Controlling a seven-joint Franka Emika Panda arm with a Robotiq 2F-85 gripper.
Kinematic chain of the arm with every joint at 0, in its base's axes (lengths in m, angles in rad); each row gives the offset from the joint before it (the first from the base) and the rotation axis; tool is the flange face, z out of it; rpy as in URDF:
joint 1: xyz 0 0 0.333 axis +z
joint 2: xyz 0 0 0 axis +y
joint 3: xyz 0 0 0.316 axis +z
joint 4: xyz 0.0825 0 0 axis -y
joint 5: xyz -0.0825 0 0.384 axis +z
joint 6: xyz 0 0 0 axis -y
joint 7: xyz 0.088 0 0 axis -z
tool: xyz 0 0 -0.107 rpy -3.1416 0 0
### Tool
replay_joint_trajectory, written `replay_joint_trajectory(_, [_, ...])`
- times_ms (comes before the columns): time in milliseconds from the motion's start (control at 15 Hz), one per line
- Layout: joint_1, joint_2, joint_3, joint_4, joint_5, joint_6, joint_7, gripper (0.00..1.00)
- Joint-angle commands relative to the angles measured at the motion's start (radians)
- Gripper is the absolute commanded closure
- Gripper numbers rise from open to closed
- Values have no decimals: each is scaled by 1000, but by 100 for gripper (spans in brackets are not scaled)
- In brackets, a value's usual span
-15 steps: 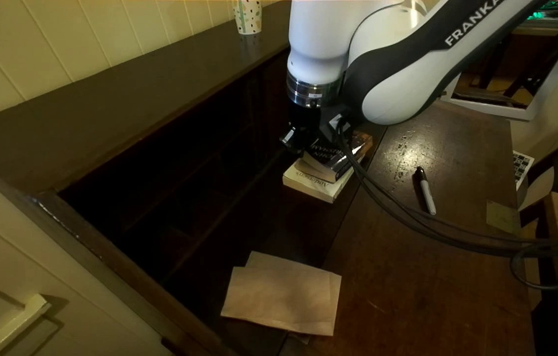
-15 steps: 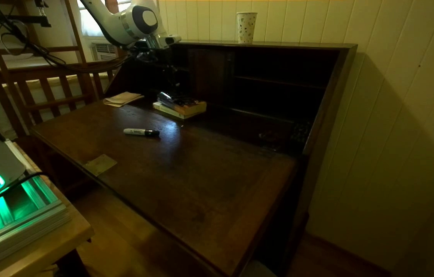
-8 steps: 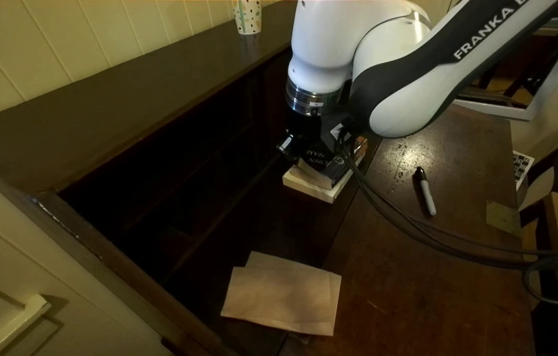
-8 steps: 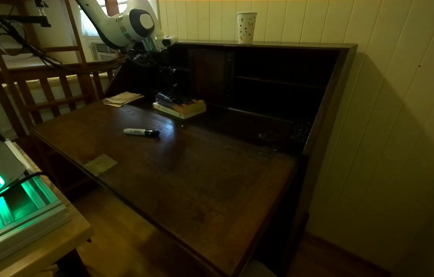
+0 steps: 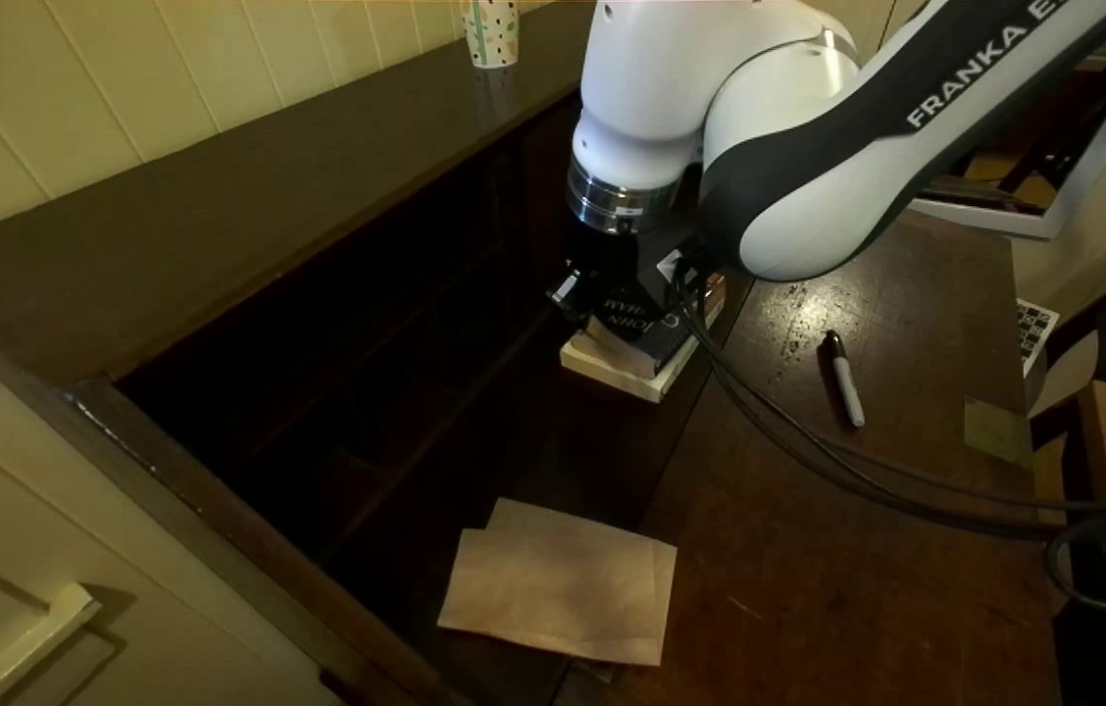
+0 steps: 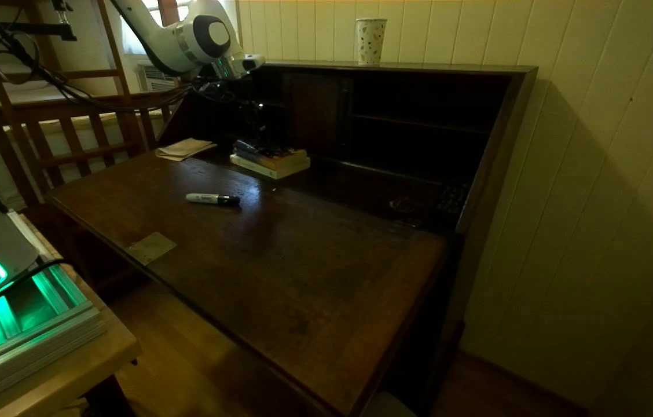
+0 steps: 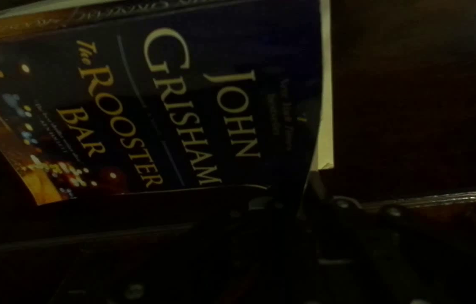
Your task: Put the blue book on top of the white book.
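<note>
Wrist view: the blue book [image 7: 179, 109], clamped at one corner by the gripper [image 7: 299, 192], lies on the white book [image 7: 327, 88]. In an exterior view, the marker [image 6: 205, 198] sits nearer, the paper sheets [image 6: 185, 149] left, the cup [image 6: 370, 41] far right.

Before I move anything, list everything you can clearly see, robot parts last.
Panelled wall: one, yellowish, background
Rectangular wooden desk: one, dark brown, by the wall
Rectangular white book: one, cream, on the desk
Rectangular blue book: one, navy, over the white book
Flat paper sheets: at least two, beige, on the desk
Cylindrical marker: one, grey and black, on the desk
Flat patch: one, yellowish, near the desk's edge
Tapered speckled cup: one, white, atop the desk
Slatted wooden frame: at least one, brown, beyond the desk
Wooden side table: one, light brown, near the desk
Robot arm: one, white and black, above the desk
Jointed pincer: one, black, at the blue book, grip unclear
</note>
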Motion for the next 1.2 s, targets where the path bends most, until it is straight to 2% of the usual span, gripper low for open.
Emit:
replay_joint_trajectory(0, [18, -28, -20, -36, -29, 34, 18, 60])
replay_joint_trajectory(67, [18, -30, -21, -37, -27, 38, 18, 59])
replay_joint_trajectory(400, [4, -73, 3, -55, 9, 26, -5, 24])
replay_joint_trajectory(467, [12, -89, -9, -56, 4, 9, 25, 18])
replay_joint_trajectory(600, [-11, -133, 16, -71, 44, -22, 4, 4])
replay_joint_trajectory(800, [-55, -202, 54, -82, 112, -90, -37, 0])
replay_joint_trajectory(1133, [-143, -309, 107, -72, 243, -300, -151, 0])
